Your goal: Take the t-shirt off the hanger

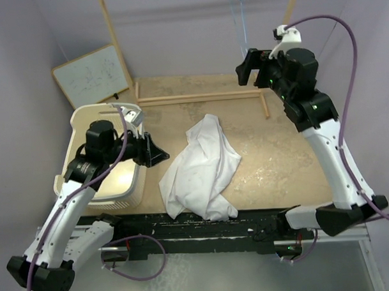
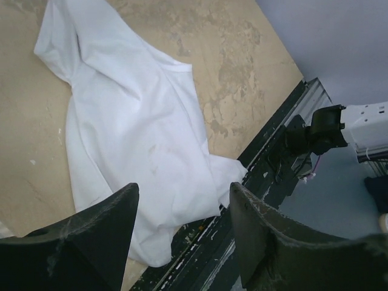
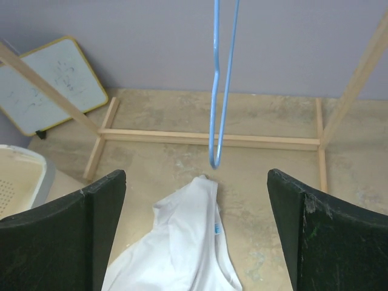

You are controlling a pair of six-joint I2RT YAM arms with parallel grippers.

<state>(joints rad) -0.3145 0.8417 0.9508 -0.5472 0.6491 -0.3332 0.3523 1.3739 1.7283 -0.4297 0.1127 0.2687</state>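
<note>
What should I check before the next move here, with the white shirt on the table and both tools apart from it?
1. Plain white cloth t-shirt off the thin light-blue wire hanger: ok, it lies crumpled on the beige table.
2. Hanger bare: ok, no cloth on the part in view.
3. Hanger hook on its rack: cannot tell, the hook is out of view.
4. Left tool empty: ok, jaws apart above the shirt.
5. Right tool empty: ok, jaws wide open, facing the hanger.
6. Shirt wholly on the table: not ok, its near hem lies over the black rail.
</note>
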